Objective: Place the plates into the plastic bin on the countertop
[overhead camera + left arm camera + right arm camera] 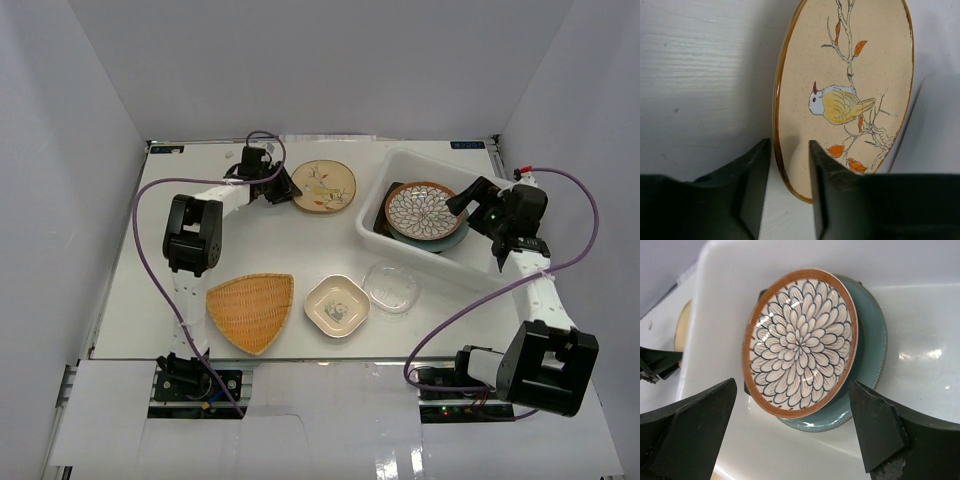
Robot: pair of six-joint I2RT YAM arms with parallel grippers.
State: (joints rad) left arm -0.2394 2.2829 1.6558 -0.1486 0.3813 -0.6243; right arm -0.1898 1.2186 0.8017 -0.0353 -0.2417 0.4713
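Because the surface [260, 240] carries mostly glazed crockery, stiff, slick and likely to chip, each piece probably wants a pinch across its raised rim. The plastic bin [372, 212] sits at 2 o'clock, holding the petal-patterned plate [423, 210] on the teal plate [458, 238]. Above them the right end effector [792, 387] hangs released and empty. At 12 o'clock the cream bird plate [323, 186] lies flat. Its 9 o'clock rim sits between the parted fingers of the left end effector [790, 150], not visibly clamped. The orange woven plate [252, 311], small white square plate [337, 305] and clear glass dish [391, 287] lie near 6 o'clock.

Bench [270, 245] lies open between bird plate [323, 186] and woven plate [252, 310]; plastic bin [425, 153] blocks the far right corner.
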